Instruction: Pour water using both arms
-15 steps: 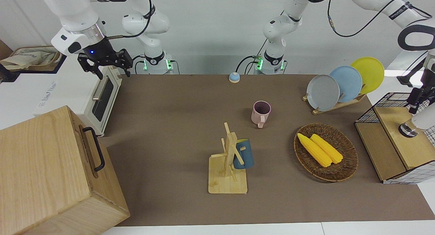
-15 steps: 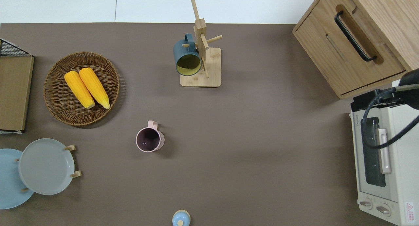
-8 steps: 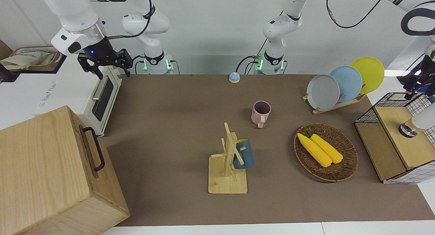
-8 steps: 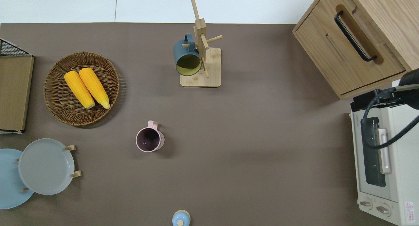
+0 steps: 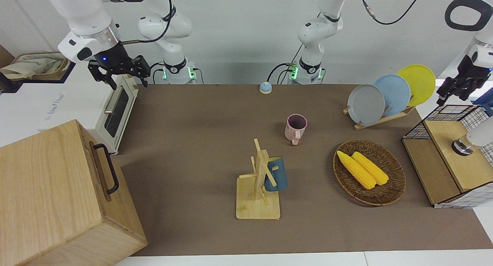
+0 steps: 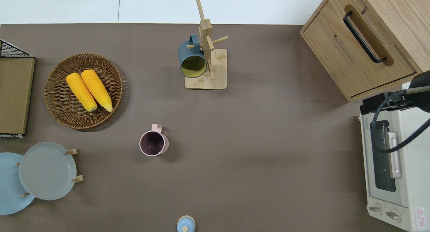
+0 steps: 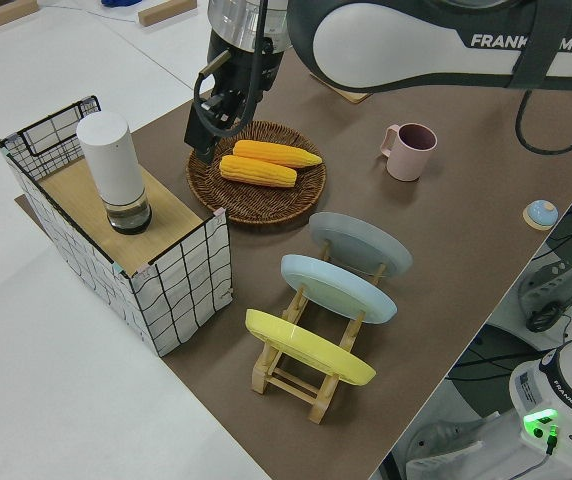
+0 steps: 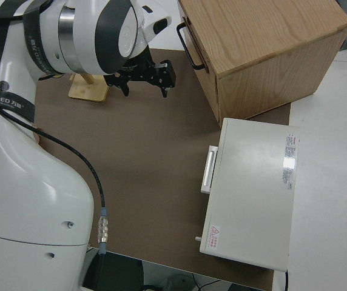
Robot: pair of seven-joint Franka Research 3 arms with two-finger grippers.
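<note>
- Wooden cabinet (image 5: 57, 196): stands at the right arm's end of the table, on the edge farthest from the robots; a black handle is on its face.
- Toaster oven (image 6: 393, 165): sits at the same end, nearer to the robots than the cabinet.
- Wire crate (image 7: 116, 235): stands at the left arm's end, with a wooden board on top. A white cylinder bottle (image 7: 111, 170) stands upright on the board.
- Plate rack (image 7: 316, 330): holds yellow, blue and grey plates on edge, nearer to the robots than the wicker basket (image 6: 53, 101).
- Wicker basket: holds two corn cobs (image 6: 89, 91) lying side by side.
- Right gripper (image 5: 117, 71): hangs in the air at the toaster oven's end of the table. Fingers are spread and hold nothing.
- Left gripper (image 7: 211, 120): hangs in the air near the wire crate and basket. Its fingers carry nothing; they are spread wide.
- Mug tree (image 6: 206, 54): stands mid-table, farther from the robots, with a dark blue mug (image 6: 192, 59) hung on a peg.
- Pink mug (image 6: 153, 143): stands upright mid-table, well apart from both grippers.
- Small blue knob-shaped object (image 5: 265, 87): rests at the table edge nearest the robots.
</note>
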